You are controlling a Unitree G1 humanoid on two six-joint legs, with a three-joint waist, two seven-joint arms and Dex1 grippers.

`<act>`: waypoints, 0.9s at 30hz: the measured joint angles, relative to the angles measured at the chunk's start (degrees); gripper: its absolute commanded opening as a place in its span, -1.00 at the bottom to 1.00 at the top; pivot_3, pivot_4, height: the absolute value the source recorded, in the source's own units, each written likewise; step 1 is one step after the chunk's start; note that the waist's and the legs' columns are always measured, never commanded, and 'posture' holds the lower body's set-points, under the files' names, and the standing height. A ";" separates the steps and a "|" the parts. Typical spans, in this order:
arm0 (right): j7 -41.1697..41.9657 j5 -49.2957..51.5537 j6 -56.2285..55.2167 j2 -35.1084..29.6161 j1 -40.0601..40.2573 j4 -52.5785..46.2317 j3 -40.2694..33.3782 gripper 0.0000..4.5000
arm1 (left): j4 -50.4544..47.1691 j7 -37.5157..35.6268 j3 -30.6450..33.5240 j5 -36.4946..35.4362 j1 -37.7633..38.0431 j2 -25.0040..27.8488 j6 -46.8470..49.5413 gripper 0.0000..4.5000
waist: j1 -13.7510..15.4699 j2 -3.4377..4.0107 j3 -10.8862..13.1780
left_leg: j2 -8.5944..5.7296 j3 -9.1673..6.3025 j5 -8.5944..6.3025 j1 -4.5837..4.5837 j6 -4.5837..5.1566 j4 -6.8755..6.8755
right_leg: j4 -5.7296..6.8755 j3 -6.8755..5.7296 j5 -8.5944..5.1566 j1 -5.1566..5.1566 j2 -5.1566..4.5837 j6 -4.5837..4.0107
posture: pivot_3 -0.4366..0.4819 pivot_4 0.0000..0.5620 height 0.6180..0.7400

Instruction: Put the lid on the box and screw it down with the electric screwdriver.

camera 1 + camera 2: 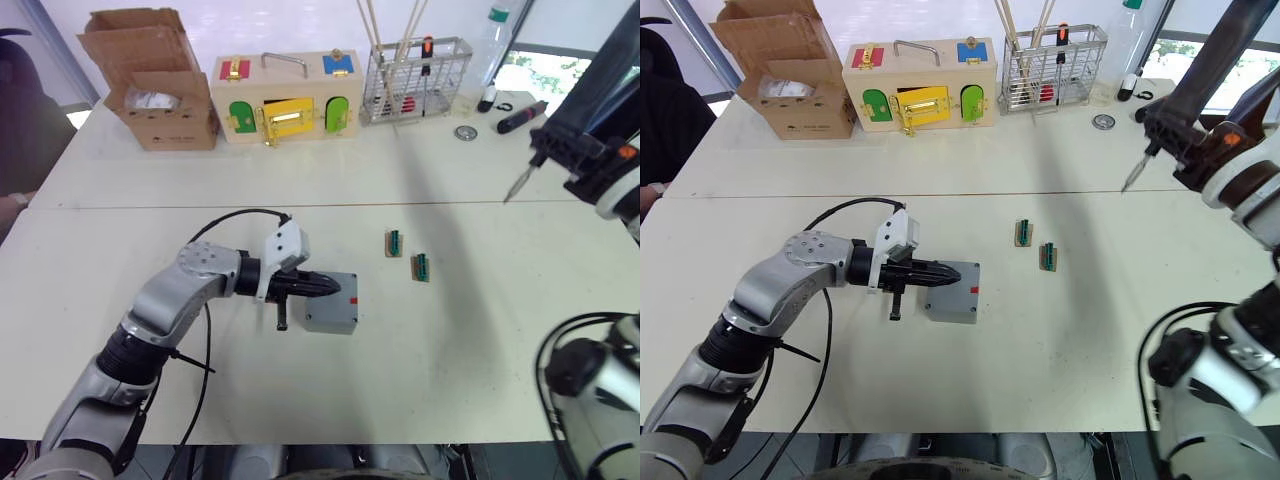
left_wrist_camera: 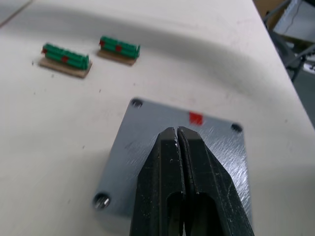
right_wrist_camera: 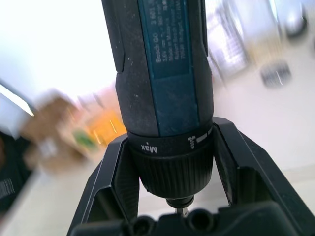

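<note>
On the left side of the white table, the left gripper hovers above the small square grey plastic box, its two black fingers pressed together with nothing between them. The flat square grey plastic lid already sits on the box, flush with its edges, so the placing step appears complete. In the left wrist view, screw heads show in three corner holes; whether they are driven home cannot be told, and the fourth corner is hidden behind the fingers. A small red mark lies at the lid's far edge.

Just right of the box, two small green connector blocks lie on the table, apart from it.

Farther right, the right gripper is clamped around the thick dark blue-black cylindrical electric screwdriver, held raised above the table's far right area. Its thin metal bit points down and to the left, well apart from the box.

Judgement: lid placement is done; screwing down remains. The screwdriver must be brought over to a corner screw while the left gripper steadies the lid.
</note>
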 measured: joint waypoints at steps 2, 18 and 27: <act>-1.83 1.05 -4.00 5.80 1.81 -3.34 0.61 -0.22 | 0.01 -0.95 0.06 -0.04 -0.92 1.36 0.60 -1.00 | -0.26 0.00 0.00 | 0.00 0.02 0.04 -0.01 -0.06 0.02 | 0.06 0.03 0.00 -0.03 -0.01 0.00 | -0.05 -0.47 1.00; 7.41 -2.00 -30.39 7.58 16.18 -15.45 30.71 -0.22 | -3.18 -6.83 2.85 -2.30 -3.27 7.93 4.58 -1.00 | -1.72 0.02 0.01 | 0.03 -0.07 0.14 0.01 -0.22 -0.03 | 0.17 0.00 0.00 -0.11 0.06 0.00 | -0.05 -0.47 1.00; 12.18 -7.89 -42.23 8.96 29.95 -19.03 44.70 -0.22 | -5.45 -5.05 0.25 0.82 0.53 7.61 2.24 -1.00 | -1.42 0.02 0.01 | -0.01 -0.10 0.14 0.11 -0.21 0.05 | 0.11 0.00 0.00 -0.01 0.04 0.00 | -0.05 -0.47 1.00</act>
